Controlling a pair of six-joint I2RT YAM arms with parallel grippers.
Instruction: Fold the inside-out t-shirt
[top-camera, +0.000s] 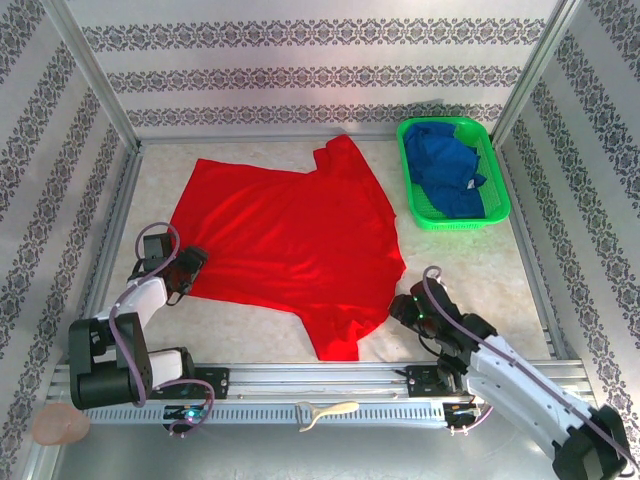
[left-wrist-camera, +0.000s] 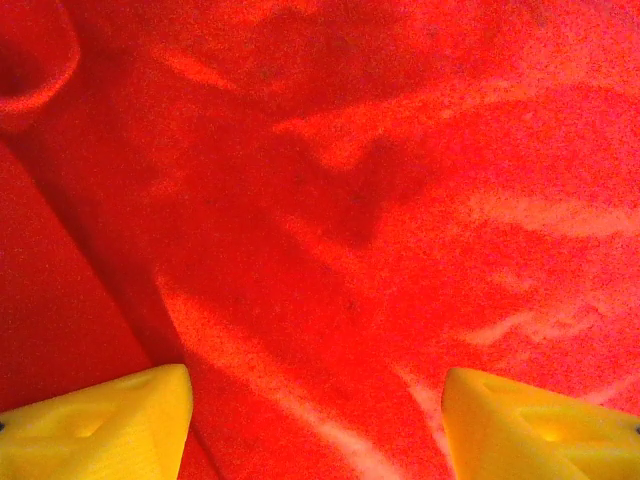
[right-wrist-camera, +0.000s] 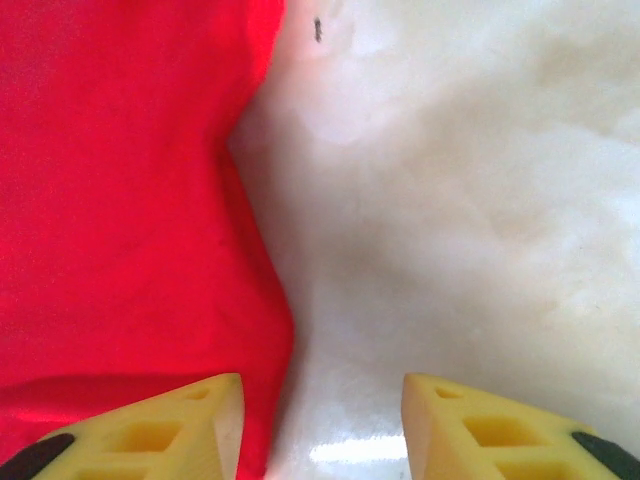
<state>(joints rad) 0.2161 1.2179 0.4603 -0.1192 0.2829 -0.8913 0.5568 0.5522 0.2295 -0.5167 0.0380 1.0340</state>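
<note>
Top external view gives you the inside-out t-shirt (top-camera: 290, 235) spread flat across the middle of the surface (top-camera: 470, 275). One sleeve points toward the upper centre of the frame and another toward the lower centre.

At the upper right you have a green basket (top-camera: 406, 175) standing on the surface, just beside the shirt's right edge; you cannot tell whether the two touch. A blue garment (top-camera: 452, 172) lies crumpled inside it and covers most of the floor, with bare green mesh showing along the right wall and the near end.

Your left gripper (top-camera: 190, 264) sits at the lower left of the frame, at the shirt's left edge. In the left wrist view its jaws stand wide apart in the two bottom corners, with softly wrinkled red cloth under them and nothing pinched between them.

Your right gripper (top-camera: 402, 304) is at the lower right, just beside the lower sleeve. In the right wrist view its jaws are parted and hold nothing. One fingertip is over the red edge and the other over bare surface, and the cloth's border runs down the left-centre of the frame.
</note>
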